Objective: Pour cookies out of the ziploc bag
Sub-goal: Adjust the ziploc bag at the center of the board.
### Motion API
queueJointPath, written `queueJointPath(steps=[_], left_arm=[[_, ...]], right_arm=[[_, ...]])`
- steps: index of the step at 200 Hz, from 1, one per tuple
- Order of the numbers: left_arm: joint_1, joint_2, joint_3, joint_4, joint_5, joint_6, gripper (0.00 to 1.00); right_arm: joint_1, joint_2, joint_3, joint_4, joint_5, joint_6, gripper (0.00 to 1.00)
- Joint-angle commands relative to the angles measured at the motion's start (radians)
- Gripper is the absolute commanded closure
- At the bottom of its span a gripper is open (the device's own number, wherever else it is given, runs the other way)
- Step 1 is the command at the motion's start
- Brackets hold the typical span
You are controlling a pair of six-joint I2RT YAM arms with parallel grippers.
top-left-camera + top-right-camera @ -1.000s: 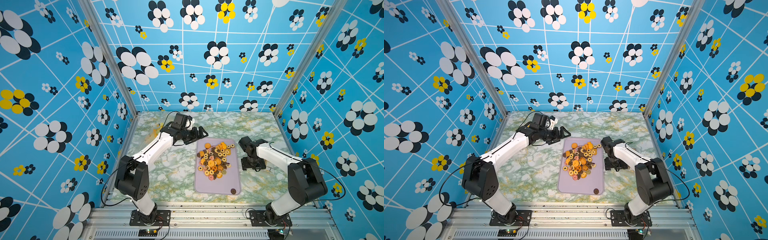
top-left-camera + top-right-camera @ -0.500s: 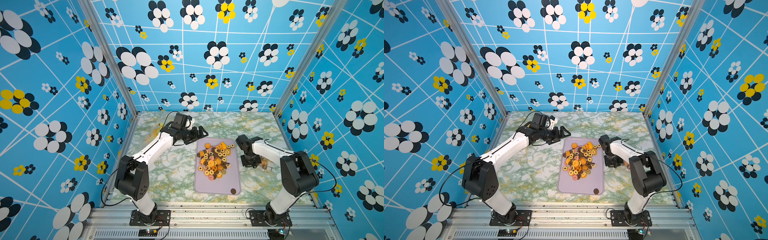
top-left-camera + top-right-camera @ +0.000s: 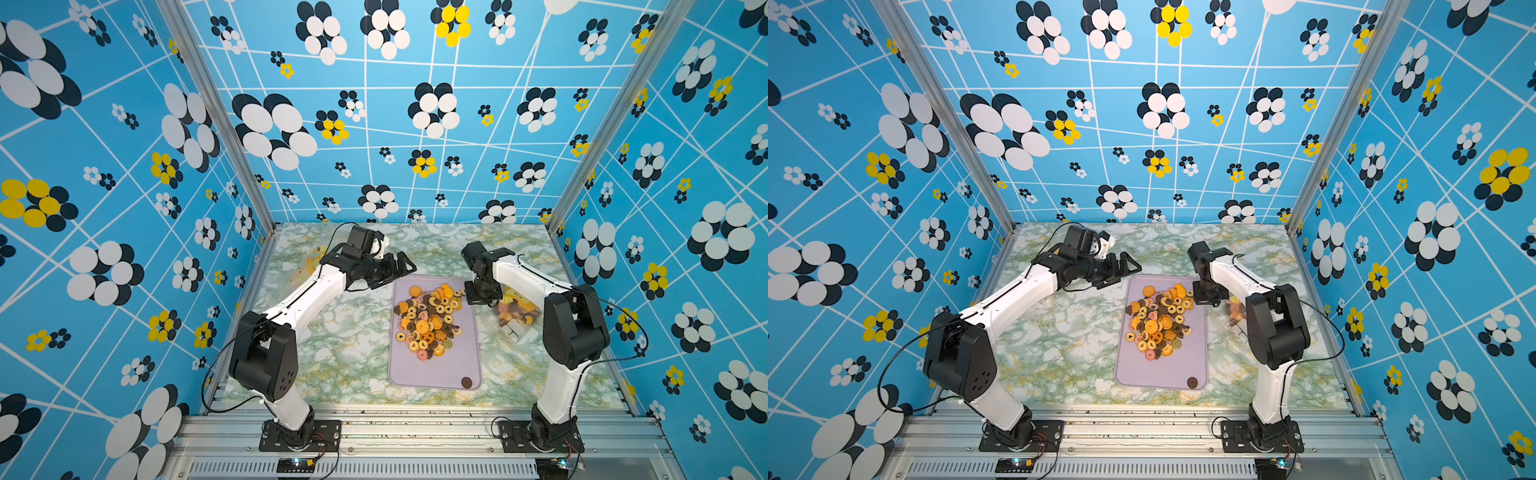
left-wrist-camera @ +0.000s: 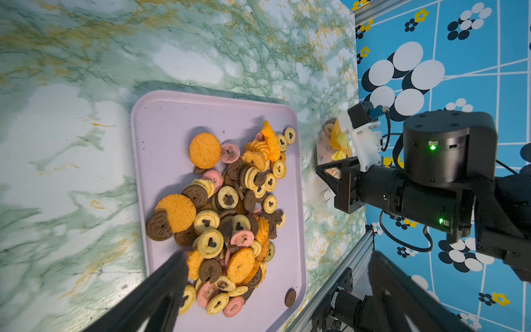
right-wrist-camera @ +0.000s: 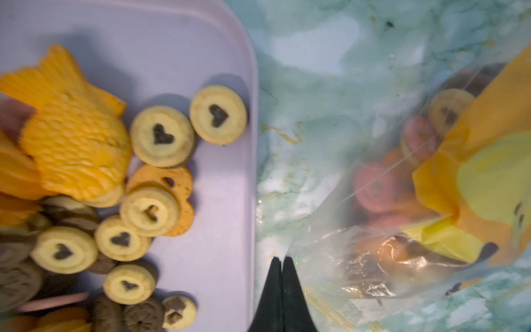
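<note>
Most cookies (image 3: 428, 320) lie heaped on the far half of the lilac tray (image 3: 436, 374), mid-table (image 3: 353, 332). One dark cookie (image 3: 466, 381) sits alone at the tray's near right corner. More show through the clear ziploc bag (image 3: 515, 316), which lies flat on the table just beside the tray's right rim. The right arm's forearm (image 3: 575, 328) hangs over the bag and hides part of it in both top views. On the right gripper (image 5: 281, 260) the fingers are pressed together, tips down in the gap between tray rim and bag edge; possibly pinching film, cannot confirm. On the left gripper (image 3: 399, 268) the fingers are spread wide, holding nothing, above the tray's far left corner. Bare table lies left of the tray and along its near edge. The right wall stands close behind the bag.
</note>
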Motion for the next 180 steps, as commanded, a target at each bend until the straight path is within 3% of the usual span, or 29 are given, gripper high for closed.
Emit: queueJointPath(steps=[1, 16, 34, 81, 180], left_arm=[[0.01, -0.026, -0.005, 0.01, 0.0, -0.003, 0.0], [0.01, -0.027, -0.01, 0.013, 0.0, -0.003, 0.0], [0.01, -0.028, -0.017, 0.016, -0.001, -0.002, 0.0], [0.008, -0.004, -0.009, 0.023, 0.011, -0.005, 0.0], [0.005, -0.001, 0.0, 0.017, 0.008, -0.005, 0.0]], right_arm=[[0.001, 0.018, 0.062, -0.065, -0.078, 0.009, 0.77], [-0.002, -0.018, 0.04, -0.073, -0.061, 0.003, 0.55], [-0.009, -0.097, -0.043, -0.057, -0.079, -0.003, 0.44], [-0.012, -0.227, -0.222, 0.005, -0.189, -0.014, 0.42], [-0.012, -0.17, -0.288, 0.049, -0.114, -0.037, 0.53]])
